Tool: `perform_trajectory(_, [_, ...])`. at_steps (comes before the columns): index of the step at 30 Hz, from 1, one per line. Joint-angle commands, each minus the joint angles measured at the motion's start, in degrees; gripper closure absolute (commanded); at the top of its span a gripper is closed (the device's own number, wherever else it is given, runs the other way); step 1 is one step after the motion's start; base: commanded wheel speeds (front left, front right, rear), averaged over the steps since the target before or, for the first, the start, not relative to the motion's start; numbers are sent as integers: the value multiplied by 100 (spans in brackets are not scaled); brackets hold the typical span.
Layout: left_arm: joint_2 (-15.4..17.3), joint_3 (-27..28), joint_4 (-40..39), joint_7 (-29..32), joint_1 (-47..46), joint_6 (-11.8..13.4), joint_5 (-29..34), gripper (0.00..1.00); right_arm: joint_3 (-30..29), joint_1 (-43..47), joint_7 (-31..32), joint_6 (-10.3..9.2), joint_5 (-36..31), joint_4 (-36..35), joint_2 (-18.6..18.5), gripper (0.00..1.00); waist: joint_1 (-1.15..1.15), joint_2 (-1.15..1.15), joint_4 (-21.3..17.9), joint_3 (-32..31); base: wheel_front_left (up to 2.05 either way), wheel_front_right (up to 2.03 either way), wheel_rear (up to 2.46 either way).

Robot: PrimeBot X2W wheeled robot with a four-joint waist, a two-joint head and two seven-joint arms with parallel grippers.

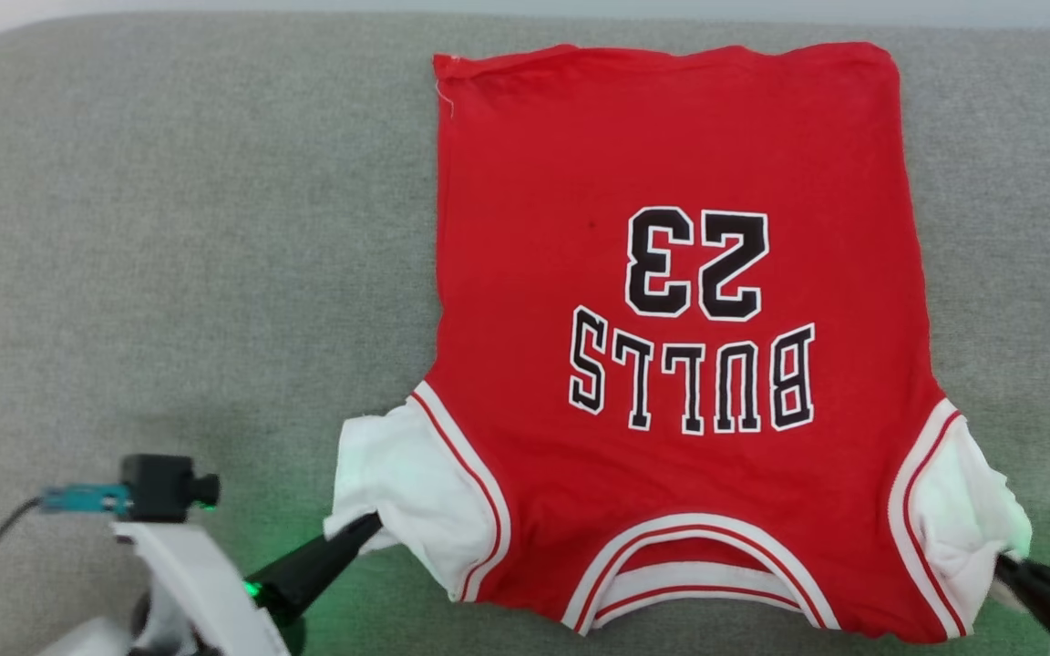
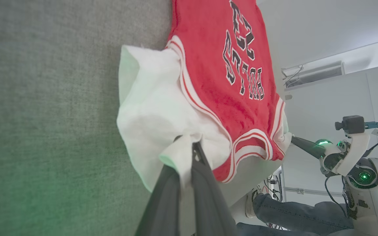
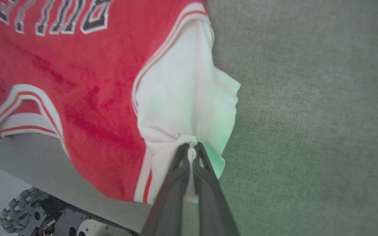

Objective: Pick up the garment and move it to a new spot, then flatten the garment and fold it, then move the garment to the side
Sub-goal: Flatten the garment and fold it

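Now garment [image 1: 580,164] lies flat, both sleeves pinched
Left gripper [image 1: 372,526] clamps the seven-o'clock sleeve; right gripper [image 1: 1003,563] clamps the five-o'clock one; long axis runs six to twelve.

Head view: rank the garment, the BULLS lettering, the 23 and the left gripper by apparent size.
1. garment
2. BULLS lettering
3. 23
4. left gripper, just a slim dark wedge
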Motion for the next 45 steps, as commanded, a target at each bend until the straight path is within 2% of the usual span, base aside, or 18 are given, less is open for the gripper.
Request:
perform_trajectory(1, [-97, -54, 124, 25, -52, 30, 58, 100, 103, -95, -38, -2, -86, 98, -34, 100, 0, 0, 21, 33, 0, 0, 0])
perform_trajectory(10, [-1153, -359, 1651, 40, -392, -102, 204, 100, 1110, -553, -568, -4, -386, 1561, -97, 100, 0, 0, 95, 168, 0, 0, 0])
perform_trajectory(15, [-1386, -467, 2103, 50, -450, -170, 304, 100, 1473, -741, -922, -10, -443, 1932, -169, 100, 0, 0, 64, 256, 0, 0, 0])
perform_trajectory(17, [-1406, -455, 2158, 13, -460, -183, 318, 100, 1455, -857, -1043, -20, -535, 1950, -209, 29, 0, 0, 34, 300, 0, 0, 0])
perform_trajectory(18, [-1413, -441, 2160, 7, -462, -185, 315, 100, 1395, -898, -1092, -26, -606, 1943, -215, 0, 0, 0, 18, 325, 0, 0, 0])
perform_trajectory(22, [-1385, -474, 2021, -50, -465, -217, 439, 100, 1135, -877, -1015, -38, -772, 1486, -178, 0, 0, 0, -31, 427, 0, 0, 0])
perform_trajectory(28, [-1261, -379, 1649, -312, -456, -231, 617, 100, 227, -685, -256, -4, -582, -118, -244, 0, 0, 0, -22, 619, 0, 0, 0])
perform_trajectory(30, [-1225, -380, 1454, -339, -484, -238, 671, 100, -130, -916, 86, -4, -425, -522, -179, 0, 0, 0, 15, 720, 0, 0, 0])
perform_trajectory(33, [-1200, -439, 1305, -267, -669, -240, 866, 100, -436, -1536, 551, -4, -550, -813, -413, 0, 0, 0, 192, 857, 0, 0, 0])
perform_trajectory(36, [-1273, -436, 1202, -234, -880, -240, 959, 100, -392, -2582, 876, -4, -538, -525, -436, 0, 0, 0, 377, 1009, 0, 0, 0])
perform_trajectory(38, [-1332, -461, 1149, -205, -976, -241, 1019, 100, -192, -3396, 1016, -4, -741, -34, -527, 0, 0, 0, 491, 1115, 0, 0, 0])
perform_trajectory(41, [-1461, -559, 1106, -111, -1111, -242, 1085, 100, 39, -4619, 1154, -3, -940, 1152, -294, 0, 0, 0, 716, 1257, 0, 0, 0])
perform_trajectory(45, [-1621, -630, 1236, -38, -1325, -241, 1159, 100, 199, -5977, 1267, -3, -1446, 2819, -219, 0, 0, 0, 1067, 1430, 0, 0, 0])
